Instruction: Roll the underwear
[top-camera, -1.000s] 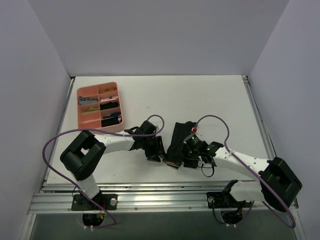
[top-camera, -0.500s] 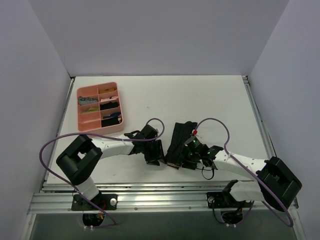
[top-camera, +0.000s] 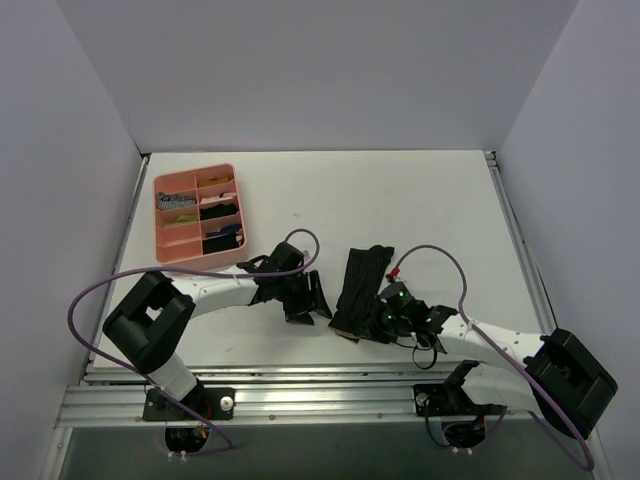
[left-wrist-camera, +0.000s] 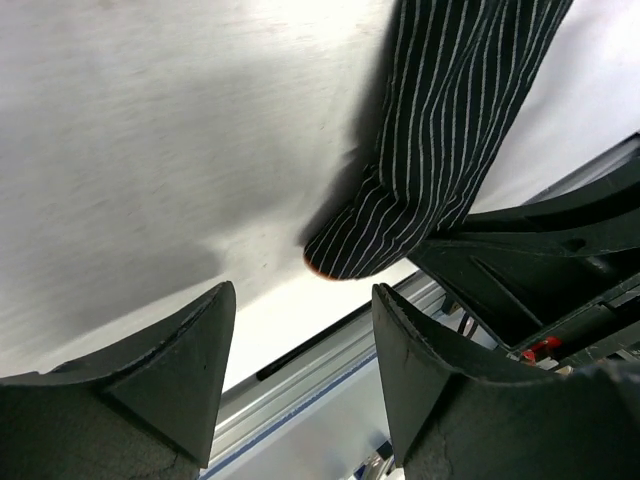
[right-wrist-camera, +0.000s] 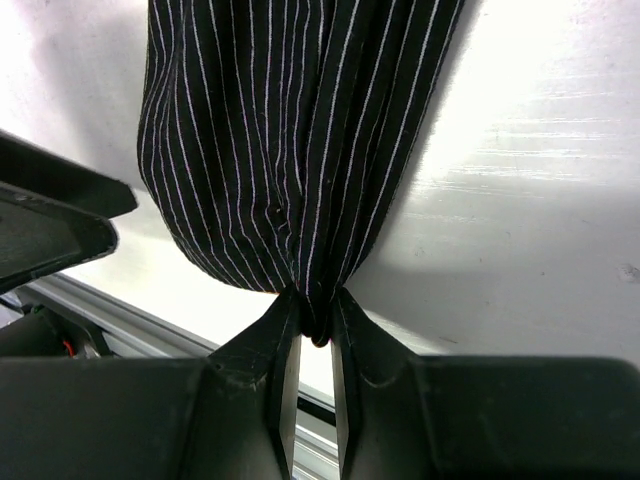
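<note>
- Near the middle of the tabletop's (top-camera: 420, 200) near edge, from the top camera, the underwear (top-camera: 358, 285) lies as a long folded strip pointing away from that edge. The right hand (top-camera: 380, 318) sits at its near end and the left hand (top-camera: 312, 300) just beside its left flank. A pink tray (top-camera: 165, 245) stands well apart, toward the far left corner. No writing can be read here.
- From the left wrist, the left hand (left-wrist-camera: 302, 295) is spread and holds nothing. The underwear (left-wrist-camera: 450, 130), thinly striped, ends in a rounded fold just beyond it. This hand would do best pressing the strip flat, so it cannot slide as the roll begins.
- From the right wrist, the right hand (right-wrist-camera: 315, 322) is pressed together, pinching the near end of the underwear (right-wrist-camera: 290, 130). Only the right part is caught, so the left corner may lag. Turning the pinched end over slowly and squarely should keep the roll tight. No label or brand shows.
</note>
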